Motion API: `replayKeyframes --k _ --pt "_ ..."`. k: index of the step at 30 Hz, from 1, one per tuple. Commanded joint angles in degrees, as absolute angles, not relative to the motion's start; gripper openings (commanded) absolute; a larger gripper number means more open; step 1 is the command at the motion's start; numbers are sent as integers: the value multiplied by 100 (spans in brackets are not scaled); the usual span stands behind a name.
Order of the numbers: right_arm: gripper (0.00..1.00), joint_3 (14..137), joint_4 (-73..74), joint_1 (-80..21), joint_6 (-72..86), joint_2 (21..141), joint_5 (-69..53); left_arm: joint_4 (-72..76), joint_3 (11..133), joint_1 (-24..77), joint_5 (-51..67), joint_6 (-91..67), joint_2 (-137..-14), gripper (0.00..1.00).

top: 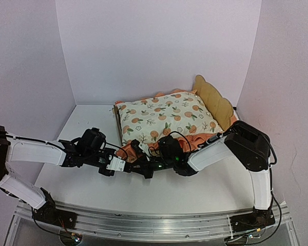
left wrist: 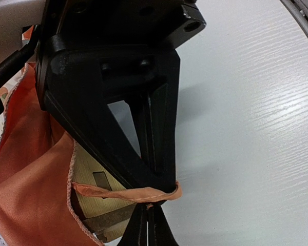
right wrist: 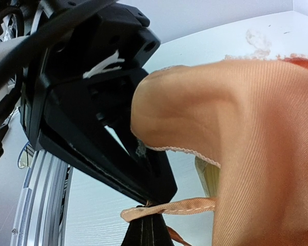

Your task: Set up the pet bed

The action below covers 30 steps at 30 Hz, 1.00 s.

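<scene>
- Left fingers (left wrist: 153,177): pinched shut on a thin orange fabric tie, low over the bench (top: 82,128) at the bed's near corner.
- Right fingers (right wrist: 151,192): also shut on a narrow fabric tie, just beside the left pair in the top view.
- Pet bed (top: 223,110): towards the back right of the bench, with its scalloped headboard (top: 208,92) at the far right end. A plywood rail (left wrist: 100,187) shows under the ruffle in my left wrist view.
- Mattress pad (top: 164,118): lies on the frame with the print up. Its near ruffle is bunched and spills over the near rail towards both arms.
- Step in hand (my judgement): tying the fabric ties together at the bed's near corner.
- Handling notes, likewise judgement:
  - Both grips take very little cloth, so I should pull gently or the ties may slip out.
  - I should draw my two pairs apart to tighten the knot.
  - Tying the ties where they are is better than dragging them, since the light frame could slide.
  - I should let go only once the knot is tight.
</scene>
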<state>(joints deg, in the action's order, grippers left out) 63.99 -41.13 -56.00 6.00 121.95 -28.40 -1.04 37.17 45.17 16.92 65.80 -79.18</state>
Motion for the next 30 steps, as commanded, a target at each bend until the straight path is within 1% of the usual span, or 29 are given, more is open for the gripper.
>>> replayKeyframes --k 1,5,6,10,12,16,18,21,24,27,30 --pt "0 6531 -4206 -5650 554 12271 -2943 258 4050 4500 1795 6371 -7935 0" --pt "0 6473 -4194 -5651 545 12228 -2849 226 4017 4502 1825 6351 -7865 0" --pt "1 6422 -4192 -5647 534 12202 -2770 221 3998 4503 1834 6339 -7842 0" --pt "20 6099 -4158 -5648 329 11890 -2333 194 3972 4500 1767 6262 -7797 0" --pt "26 5900 -4117 -5645 231 11673 -2173 163 3980 4500 1721 6214 -7806 0" --pt "32 5527 -3902 -5649 62 11309 -2006 164 3967 4501 1728 6196 -7817 0" --pt "36 5380 -3831 -5651 46 11190 -1864 169 3964 4500 1734 6194 -7834 0" --pt "45 5180 -3837 -5648 -190 11144 -1635 192 3962 4500 1742 6196 -7840 0" --pt "58 5173 -3837 -5649 -477 11296 -1270 184 3964 4500 1749 6205 -7832 0" --pt "61 5383 -3832 -5646 -747 11688 -787 172 3964 4500 1758 6212 -7811 0" --pt "59 5657 -3832 -5650 -791 12004 -773 126 3976 4500 1741 6206 -7781 0"
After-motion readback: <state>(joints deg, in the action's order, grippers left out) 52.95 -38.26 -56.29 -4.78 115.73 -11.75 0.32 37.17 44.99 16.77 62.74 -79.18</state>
